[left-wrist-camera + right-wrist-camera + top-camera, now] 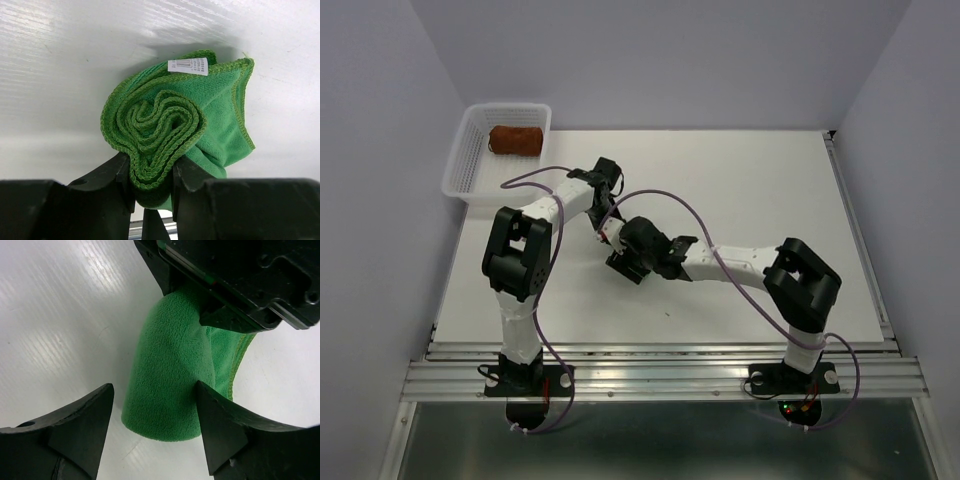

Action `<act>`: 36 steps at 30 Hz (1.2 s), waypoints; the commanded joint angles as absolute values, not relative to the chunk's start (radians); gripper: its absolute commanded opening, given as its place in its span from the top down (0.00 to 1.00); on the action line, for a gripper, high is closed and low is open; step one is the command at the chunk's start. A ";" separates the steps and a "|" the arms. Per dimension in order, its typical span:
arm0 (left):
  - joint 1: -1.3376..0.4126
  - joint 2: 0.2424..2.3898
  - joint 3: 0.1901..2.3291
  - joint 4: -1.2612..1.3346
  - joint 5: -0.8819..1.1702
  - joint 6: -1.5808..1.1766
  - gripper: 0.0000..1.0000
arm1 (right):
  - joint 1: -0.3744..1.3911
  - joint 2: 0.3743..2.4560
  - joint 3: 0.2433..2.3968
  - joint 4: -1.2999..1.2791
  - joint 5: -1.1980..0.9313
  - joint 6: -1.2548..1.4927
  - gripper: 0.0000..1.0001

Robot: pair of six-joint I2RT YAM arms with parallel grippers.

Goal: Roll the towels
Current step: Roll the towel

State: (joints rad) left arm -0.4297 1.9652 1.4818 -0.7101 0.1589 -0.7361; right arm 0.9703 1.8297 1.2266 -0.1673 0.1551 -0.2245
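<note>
— Two grippers: what's each doing?
— The left gripper (152, 170) is pinched on the green towel (170, 120) over the table (770, 200), clamping the spiral so it can't unwind. The right gripper (155, 405) stands spread around the roll's end, gripping nothing.
— And the other towel?
— The rust-brown towel (514, 139) lies rolled in the basket (460, 175), far left.

bright green towel (170, 125) with a white label (187, 66); rust-brown towel (515, 139); basket (460, 168) white mesh; bench (750, 210) plain white; left pincer (152, 162) and right pincer (154, 387) black.
</note>
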 commanded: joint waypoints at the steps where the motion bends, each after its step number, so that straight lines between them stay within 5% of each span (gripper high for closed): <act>1: -0.437 1.957 1.519 -0.756 0.140 -0.749 0.84 | 0.995 1.876 1.230 -0.130 0.259 -0.242 0.28; 8: -0.437 1.967 1.516 -0.762 0.146 -0.759 0.83 | 1.005 1.933 1.224 -0.153 0.330 -0.247 0.34; 13: -0.436 1.957 1.516 -0.765 0.150 -0.761 0.74 | 1.005 1.937 1.216 -0.155 0.370 -0.236 0.77; 19: -0.434 1.933 1.500 -0.750 0.153 -0.758 0.43 | 1.005 1.925 1.212 -0.163 0.339 -0.181 0.94; 30: -0.405 1.865 1.513 -0.650 0.155 -0.802 0.02 | 0.858 1.821 1.184 -0.167 -0.030 -0.002 0.96; 36: -0.374 1.833 1.476 -0.578 0.181 -0.798 0.01 | 0.773 1.818 1.177 -0.163 -0.233 0.083 0.96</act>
State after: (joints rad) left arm -0.3973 1.9076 1.4815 -0.6353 0.1585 -0.7956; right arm 0.8108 1.8473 1.1950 -0.1398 -0.0589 0.0044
